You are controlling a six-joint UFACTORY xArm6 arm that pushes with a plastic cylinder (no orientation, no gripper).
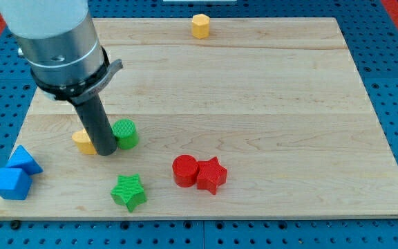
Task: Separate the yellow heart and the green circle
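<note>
The yellow heart [83, 142] lies at the view's left, partly hidden behind my rod. The green circle [125, 133] stands just to the right of it. My tip [106, 151] rests on the board between the two, touching or nearly touching both. The rod comes down from a large grey cylinder at the view's top left.
A green star [129, 191] lies below the tip. A red circle [184, 170] and red star [211, 175] touch each other at the lower middle. Two blue blocks [16, 174] sit at the board's lower left edge. A yellow hexagon [200, 25] sits at the top edge.
</note>
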